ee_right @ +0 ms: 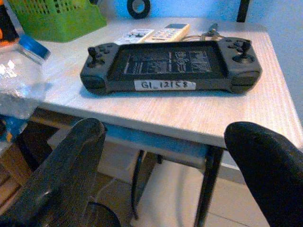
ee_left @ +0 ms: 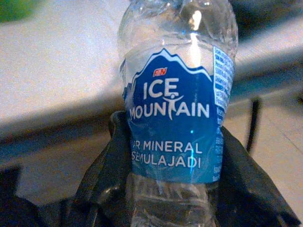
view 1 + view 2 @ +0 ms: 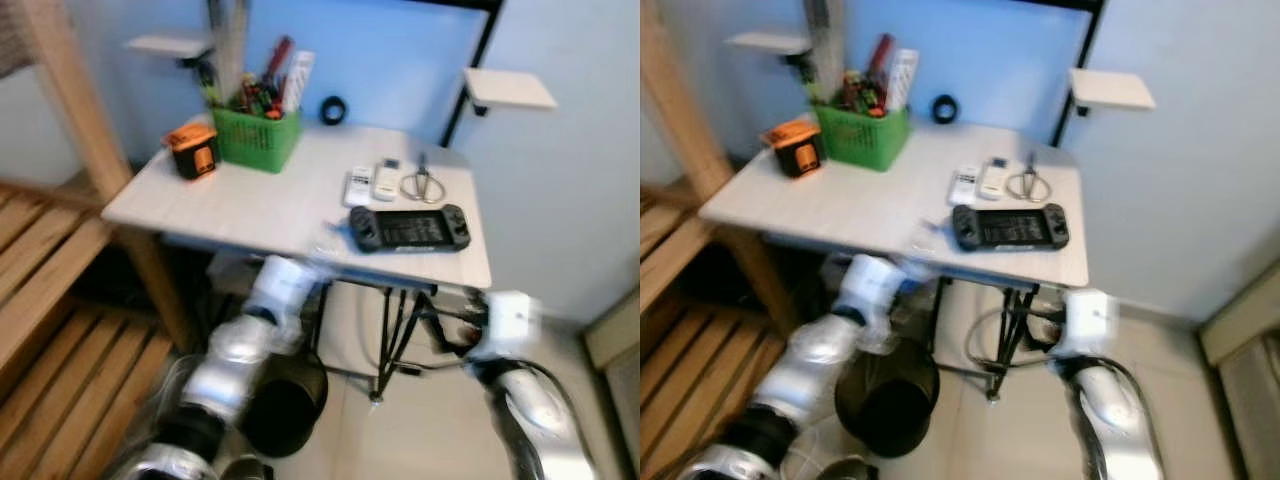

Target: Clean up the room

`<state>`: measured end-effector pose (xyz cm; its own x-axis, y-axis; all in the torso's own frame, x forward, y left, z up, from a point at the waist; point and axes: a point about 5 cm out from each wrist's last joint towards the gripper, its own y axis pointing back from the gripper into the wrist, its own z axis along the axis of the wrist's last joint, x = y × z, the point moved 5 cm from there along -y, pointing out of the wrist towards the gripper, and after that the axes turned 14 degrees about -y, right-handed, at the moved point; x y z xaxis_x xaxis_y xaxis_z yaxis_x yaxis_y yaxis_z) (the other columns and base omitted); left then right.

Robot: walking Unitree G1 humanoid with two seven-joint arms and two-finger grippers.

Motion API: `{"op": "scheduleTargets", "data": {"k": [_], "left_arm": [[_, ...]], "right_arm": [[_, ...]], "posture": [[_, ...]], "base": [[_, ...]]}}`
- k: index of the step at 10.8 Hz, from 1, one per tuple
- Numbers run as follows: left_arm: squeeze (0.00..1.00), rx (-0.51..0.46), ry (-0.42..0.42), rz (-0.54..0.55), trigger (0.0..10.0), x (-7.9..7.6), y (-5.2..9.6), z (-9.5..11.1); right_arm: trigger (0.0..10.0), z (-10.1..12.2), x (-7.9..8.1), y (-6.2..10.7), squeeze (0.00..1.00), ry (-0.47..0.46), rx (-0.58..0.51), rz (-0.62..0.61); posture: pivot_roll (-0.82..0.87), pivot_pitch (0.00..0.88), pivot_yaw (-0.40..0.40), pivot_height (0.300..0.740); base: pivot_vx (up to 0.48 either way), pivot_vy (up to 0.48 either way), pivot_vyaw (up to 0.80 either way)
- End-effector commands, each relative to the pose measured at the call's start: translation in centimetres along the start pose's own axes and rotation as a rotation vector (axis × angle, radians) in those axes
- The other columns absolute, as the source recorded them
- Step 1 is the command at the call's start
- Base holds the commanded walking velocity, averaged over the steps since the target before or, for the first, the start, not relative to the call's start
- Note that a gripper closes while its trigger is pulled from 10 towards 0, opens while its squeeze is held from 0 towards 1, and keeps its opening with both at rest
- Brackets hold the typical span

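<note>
1. The left gripper's fingers (image 2: 102,175) are clamped on a clear plastic water bottle (image 2: 177,113), one black finger on each side of its blue label, gripping it low on the body with the crumpled lower part running down between them.
2. The bottle looks empty or nearly so. By judgement it will be very light, soft-walled and easily crushed, and its smooth film label is likely to be slippery. The hold across the labelled middle seems the sound place, as the thin walls further down are already dented.
3. In the right wrist view the bottle's blue cap (image 1: 33,47) and clear body sit at the table edge, just beside the left gripper (image 2: 168,189) and level with the tabletop (image 3: 250,205).
4. Below the left fingers, on the floor under the table, stands a black waste bin (image 3: 283,410), a likely place for the bottle to go.
5. The right gripper (image 1: 165,165) has its two fingers spread wide and holds nothing. It hangs just below the near table edge.
6. Beyond the right fingers on the tabletop lies a black handheld game console (image 3: 408,228). Further off are two white remotes (image 3: 370,183) and scissors (image 3: 423,183).
7. Farthest off are a green basket (image 3: 255,135) of tools, an orange device (image 3: 192,150) and a roll of black tape (image 3: 333,110).
</note>
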<state>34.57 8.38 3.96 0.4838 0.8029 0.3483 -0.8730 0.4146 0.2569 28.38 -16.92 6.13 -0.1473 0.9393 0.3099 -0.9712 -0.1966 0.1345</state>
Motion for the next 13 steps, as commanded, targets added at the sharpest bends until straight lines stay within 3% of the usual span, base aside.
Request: {"op": "scheduleTargets", "data": {"k": [1,5,9,10,11,13], "left_arm": [[0.00,-0.076,0.010,-0.001,10.0,-0.9,-0.5,2.1],[0.00,-0.126,0.018,0.003,10.0,-2.1,-0.3,2.9],[0.00,0.079,0.056,0.110,10.0,-2.0,1.4,-2.8],[0.00,0.098,0.061,0.126,10.0,-2.1,1.8,-3.2],[0.00,0.111,0.055,0.127,10.0,-2.5,2.2,-3.6],[0.00,0.155,0.096,0.093,10.0,-4.9,3.1,-4.7]], "right_arm": [[10.0,0.2,-1.2,0.6,0.60,0.023,-0.002,-0.039],[10.0,0.3,-1.2,0.3,0.60,0.027,0.000,-0.026],[10.0,-0.7,-0.3,1.0,0.60,0.036,0.088,0.084],[10.0,-1.0,0.0,1.3,0.60,0.025,0.116,0.122],[10.0,-1.1,0.1,1.6,0.60,0.017,0.131,0.142],[10.0,-1.1,-0.1,2.4,0.60,0.010,0.172,0.185]], "posture": [[-0.09,0.007,-0.025,0.716],[-0.08,0.000,-0.034,0.716],[-0.08,0.000,-0.068,0.716],[-0.09,0.000,-0.079,0.716],[-0.09,0.000,-0.085,0.716],[-0.10,0.000,-0.110,0.716]], "base": [[0.337,-0.337,0.00],[0.252,-0.254,0.00],[0.000,0.000,0.00],[0.000,0.000,0.00],[0.000,0.000,0.00],[0.000,0.000,0.00]]}}
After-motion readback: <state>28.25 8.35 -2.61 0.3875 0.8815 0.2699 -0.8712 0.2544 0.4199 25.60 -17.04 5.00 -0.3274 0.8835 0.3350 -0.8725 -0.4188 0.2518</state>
